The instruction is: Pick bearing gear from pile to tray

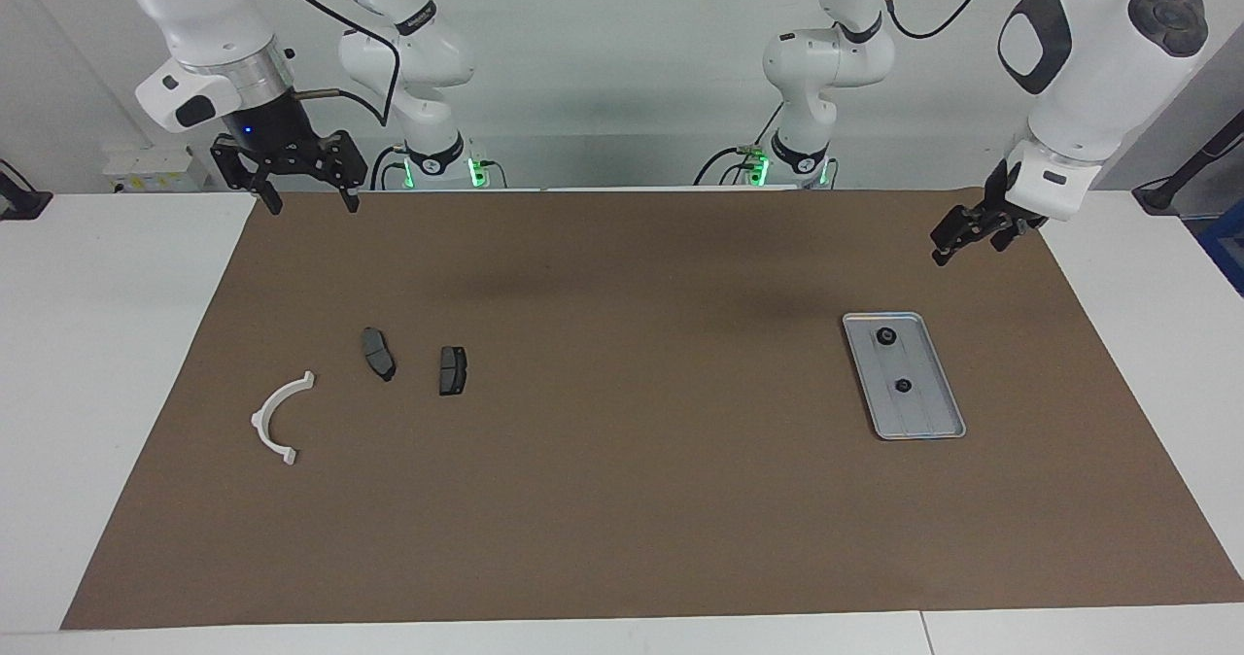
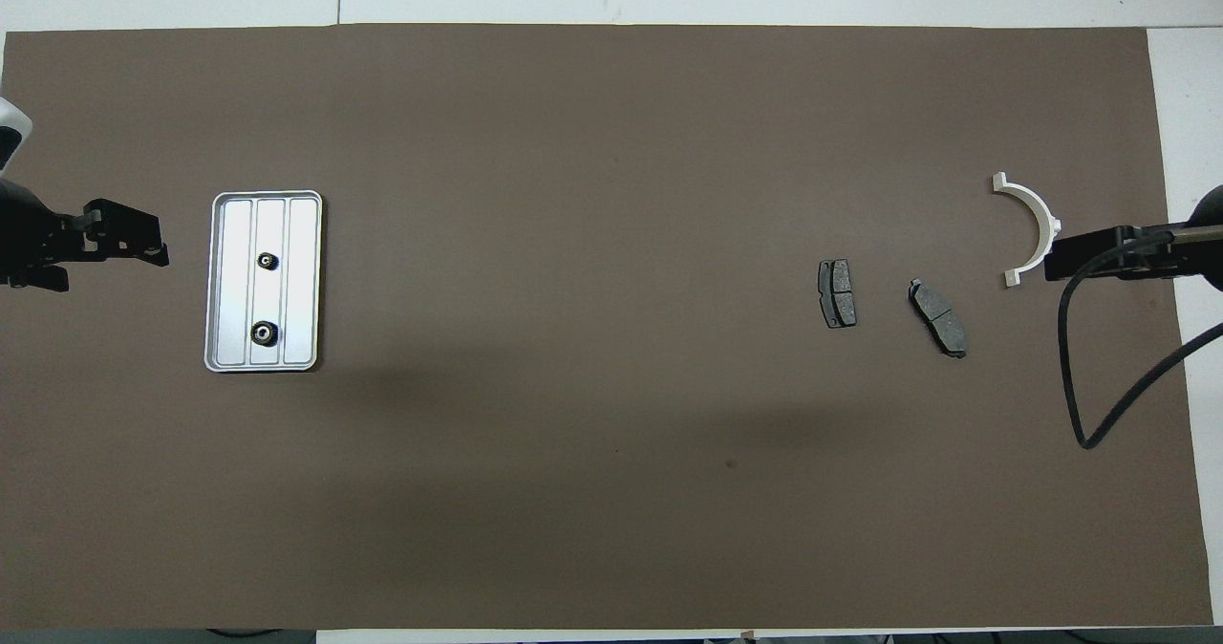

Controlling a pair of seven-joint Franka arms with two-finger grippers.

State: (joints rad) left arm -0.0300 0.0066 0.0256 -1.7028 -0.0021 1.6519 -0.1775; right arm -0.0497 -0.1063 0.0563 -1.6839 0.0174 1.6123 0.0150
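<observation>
Two gears (image 1: pixel 893 361) in tray (image 1: pixel 933 427) — both tools empty

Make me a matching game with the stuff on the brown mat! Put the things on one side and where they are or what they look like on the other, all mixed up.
Things:
1. bearing gears
2. white half-ring bracket
3. two brake pads
4. right gripper

Places or looks:
A. dark grey, lying flat on the mat between bracket and tray
B. up in the air, open, holding nothing
C. small, black and round, sitting in the tray
D. curved, at the right arm's end of the mat

Pairs: 1-C, 2-D, 3-A, 4-B
</observation>
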